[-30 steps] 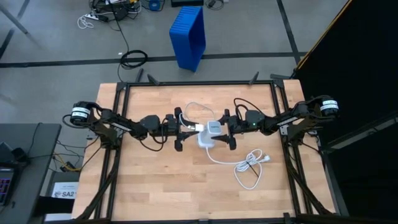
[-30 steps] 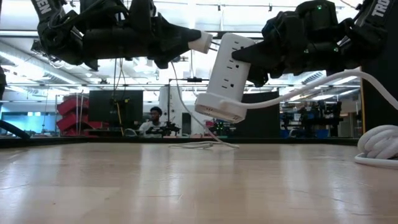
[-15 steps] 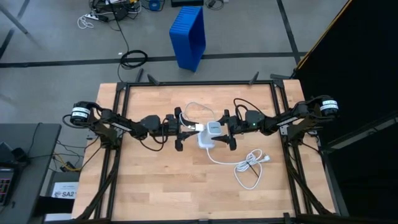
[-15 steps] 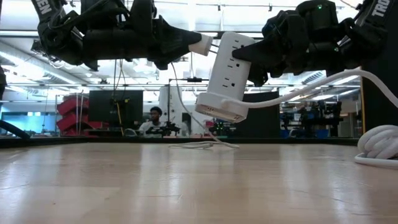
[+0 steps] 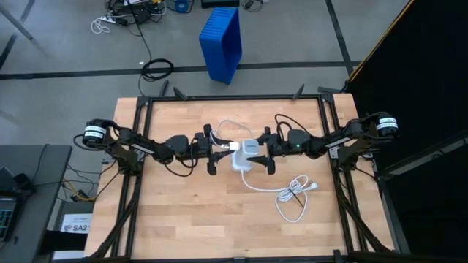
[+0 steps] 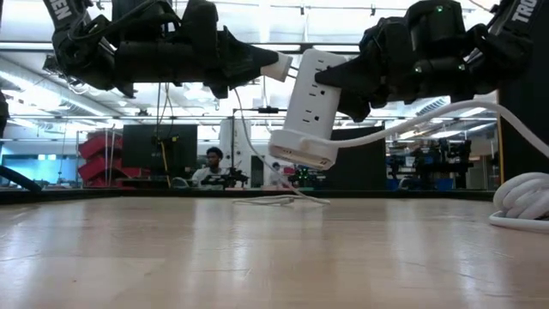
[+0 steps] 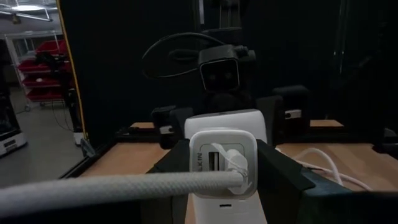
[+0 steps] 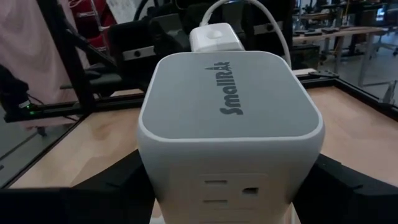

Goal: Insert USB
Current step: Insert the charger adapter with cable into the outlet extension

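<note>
Near the centre of the high view, both arms are meeting above the wooden table (image 5: 183, 212). The right gripper (image 5: 265, 155) is gripping the white socket block (image 6: 310, 107), holding it tilted in the air at the upper middle of the low view, its thick power cord (image 6: 429, 122) trailing toward the right edge and ending in a coil (image 5: 292, 197) on the table. The left gripper (image 5: 217, 150) is clenching a small white charger plug (image 7: 222, 163) and pressing it against the block's upper end. The USB (image 7: 112, 186), a thin white cable, is sitting plugged into that charger and looping behind the block (image 5: 228, 128) toward the table's far side.
</note>
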Available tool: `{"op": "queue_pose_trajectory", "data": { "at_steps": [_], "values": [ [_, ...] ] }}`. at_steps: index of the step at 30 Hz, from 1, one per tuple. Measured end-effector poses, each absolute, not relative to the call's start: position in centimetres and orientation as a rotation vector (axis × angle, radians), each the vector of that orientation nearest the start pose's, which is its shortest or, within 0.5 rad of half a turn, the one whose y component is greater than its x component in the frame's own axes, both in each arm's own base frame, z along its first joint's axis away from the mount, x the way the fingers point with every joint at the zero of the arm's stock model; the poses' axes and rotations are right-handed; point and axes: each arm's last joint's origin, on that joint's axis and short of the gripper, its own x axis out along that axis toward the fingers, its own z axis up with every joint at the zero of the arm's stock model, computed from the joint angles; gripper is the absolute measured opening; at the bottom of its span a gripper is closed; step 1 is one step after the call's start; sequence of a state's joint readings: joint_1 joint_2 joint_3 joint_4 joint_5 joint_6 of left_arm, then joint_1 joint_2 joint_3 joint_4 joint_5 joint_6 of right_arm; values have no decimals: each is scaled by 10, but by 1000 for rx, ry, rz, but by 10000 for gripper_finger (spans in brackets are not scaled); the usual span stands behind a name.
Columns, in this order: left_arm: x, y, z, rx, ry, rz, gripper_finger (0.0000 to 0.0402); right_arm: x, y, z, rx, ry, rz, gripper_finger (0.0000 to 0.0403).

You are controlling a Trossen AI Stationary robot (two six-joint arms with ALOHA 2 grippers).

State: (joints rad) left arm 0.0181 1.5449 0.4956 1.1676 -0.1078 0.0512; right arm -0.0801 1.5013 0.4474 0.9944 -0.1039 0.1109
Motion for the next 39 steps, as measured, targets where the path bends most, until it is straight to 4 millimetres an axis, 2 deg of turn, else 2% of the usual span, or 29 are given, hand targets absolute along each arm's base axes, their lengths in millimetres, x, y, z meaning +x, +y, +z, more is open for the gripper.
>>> {"op": "queue_pose_trajectory", "data": {
  "at_steps": [7,19,24,33,39],
  "values": [
    [282,7,197,43,-125,93,125,276,-10,181,58,68,37,259],
    [284,6,197,39,-144,60,125,276,-9,184,51,42,55,259],
    [288,6,190,24,-193,28,125,276,-8,186,50,30,63,259],
    [311,6,182,-3,-171,0,125,276,-7,180,61,79,62,259],
    [314,6,180,-4,-159,-4,125,275,-7,179,57,87,61,259]
  ]
}}
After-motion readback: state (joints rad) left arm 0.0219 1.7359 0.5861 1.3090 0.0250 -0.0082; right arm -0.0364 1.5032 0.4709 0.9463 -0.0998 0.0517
